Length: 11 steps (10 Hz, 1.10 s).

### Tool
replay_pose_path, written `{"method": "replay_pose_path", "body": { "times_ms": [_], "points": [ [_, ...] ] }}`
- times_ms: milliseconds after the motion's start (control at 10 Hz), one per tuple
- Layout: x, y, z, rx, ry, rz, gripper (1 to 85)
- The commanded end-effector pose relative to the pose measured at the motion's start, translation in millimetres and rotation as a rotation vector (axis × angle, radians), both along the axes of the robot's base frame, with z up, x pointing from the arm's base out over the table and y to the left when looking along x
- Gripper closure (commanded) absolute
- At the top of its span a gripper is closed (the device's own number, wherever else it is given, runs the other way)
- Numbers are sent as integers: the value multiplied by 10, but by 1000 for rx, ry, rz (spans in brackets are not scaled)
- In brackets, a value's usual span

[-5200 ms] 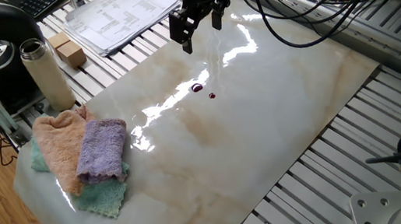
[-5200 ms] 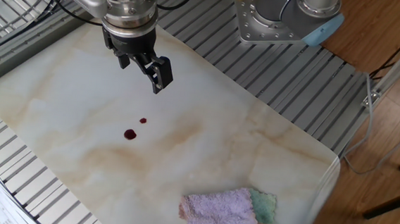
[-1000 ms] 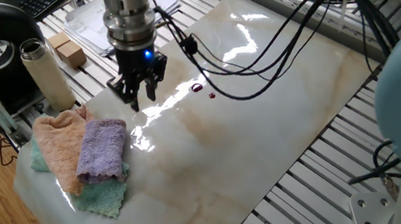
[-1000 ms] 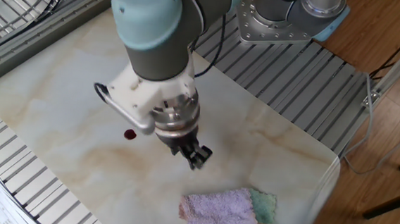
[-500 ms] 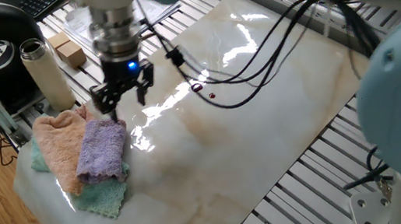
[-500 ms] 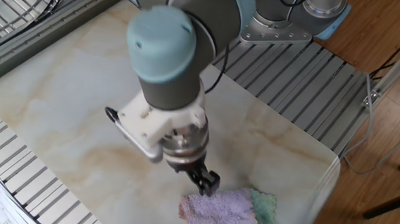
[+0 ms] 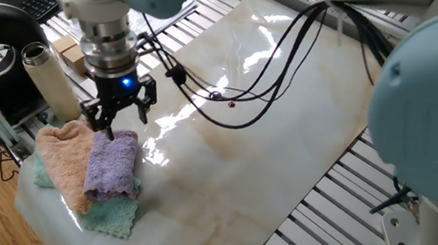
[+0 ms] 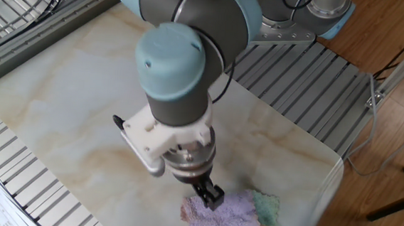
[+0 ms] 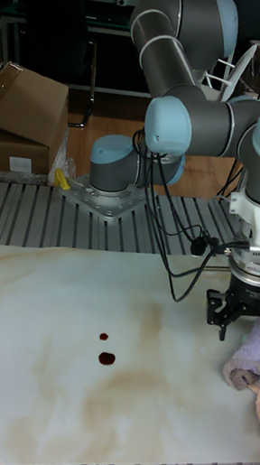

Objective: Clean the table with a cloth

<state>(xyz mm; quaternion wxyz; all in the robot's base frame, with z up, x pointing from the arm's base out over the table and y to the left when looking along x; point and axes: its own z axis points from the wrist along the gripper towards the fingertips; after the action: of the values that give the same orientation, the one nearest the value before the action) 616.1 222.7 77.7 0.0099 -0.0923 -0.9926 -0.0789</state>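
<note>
One fixed view shows the gripper [image 7: 120, 112] now poised directly over the cloth [image 7: 110, 163], left of centre in the frame; a second ago it hung further right, above bare marble, and five seconds back it sat near the top of the picture. Its fingers are spread apart, holding nothing, tips just above the lavender pile at its upper end. Whether they touch the fabric I cannot tell from this angle.

From the other fixed view, the gripper [image 8: 209, 194] has slid to the lower middle of the frame, one dark finger at the edge of the cloth [image 8: 225, 211], where half a second earlier it stopped just short of it.

The cloth itself has not moved: it lies on top of the peach towel [image 7: 62, 155] and the mint-green towel [image 7: 114, 216] at the lower left corner of the table [image 7: 290, 138].

In the tall fixed view, two dark red spots [image 9: 106, 357] sit left of centre, well apart from the towels at lower right.

My reading: the approach is over and the grasp comes next; wiping has not begun, so the stains remain.
</note>
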Motion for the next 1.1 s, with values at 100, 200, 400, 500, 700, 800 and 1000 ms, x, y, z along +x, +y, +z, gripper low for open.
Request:
{"method": "replay_pose_path", "body": {
  "times_ms": [100,200,400,500,700,800,1000],
  "points": [
    [-22,-157,70,25,42,-40,180],
    [6,-118,76,40,33,-48,170],
    [87,-48,90,68,15,-113,167],
    [120,-67,86,62,7,-140,167],
    [31,-200,60,8,31,-98,213],
    [-45,-181,66,15,55,-60,223],
    [-97,-103,85,46,70,-29,220]
  ]
}}
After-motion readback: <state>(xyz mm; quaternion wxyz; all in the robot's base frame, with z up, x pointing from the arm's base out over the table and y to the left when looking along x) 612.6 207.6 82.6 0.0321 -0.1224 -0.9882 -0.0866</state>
